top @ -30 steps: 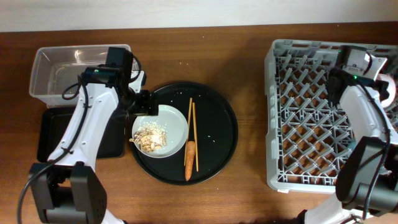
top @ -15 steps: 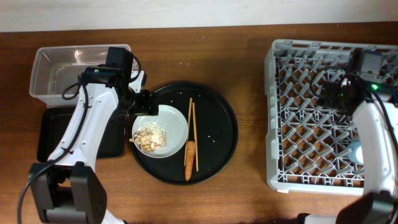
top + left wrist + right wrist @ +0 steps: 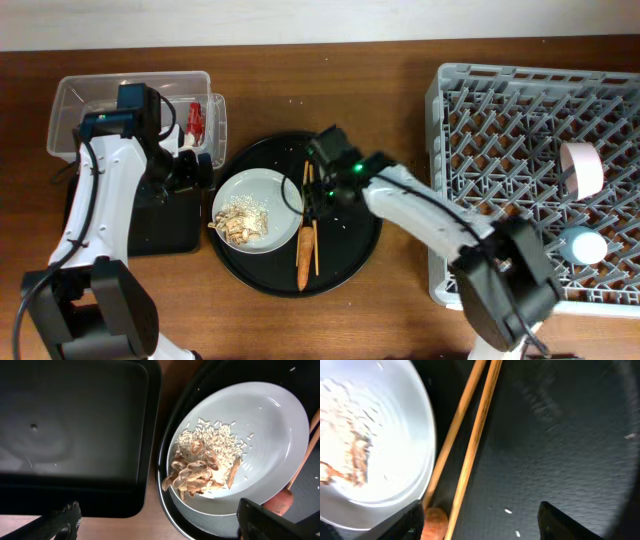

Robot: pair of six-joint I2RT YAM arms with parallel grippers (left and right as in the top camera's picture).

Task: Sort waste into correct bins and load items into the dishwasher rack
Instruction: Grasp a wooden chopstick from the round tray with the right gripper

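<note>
Beige food scraps (image 3: 240, 220) (image 3: 202, 462) lie on the pale plate (image 3: 275, 195) (image 3: 265, 415) on the left of a round black tray (image 3: 350, 215). Beside the plate are the wooden chopsticks (image 3: 311, 232) (image 3: 475, 425) and the orange carrot (image 3: 303, 256) (image 3: 436, 521). My right gripper (image 3: 318, 195) (image 3: 485, 525) hangs open over the chopsticks, which run between its fingers. My left gripper (image 3: 190, 168) (image 3: 160, 527) is open and empty over the gap between the shallow black tray (image 3: 120, 225) (image 3: 75, 420) and the round tray. A red wrapper (image 3: 195, 118) lies in the clear tub (image 3: 90, 105).
The light-grey dishwasher rack (image 3: 500, 180) fills the right side. A white bowl (image 3: 582, 168) stands on edge in it, and a small blue cup (image 3: 583, 243) sits below that. Bare wooden table (image 3: 400, 100) separates the round tray from the rack.
My right arm has swung from the rack across to the round tray and opened over the chopsticks. My left gripper has drawn back left from the plate's rim, uncovering the red wrapper.
</note>
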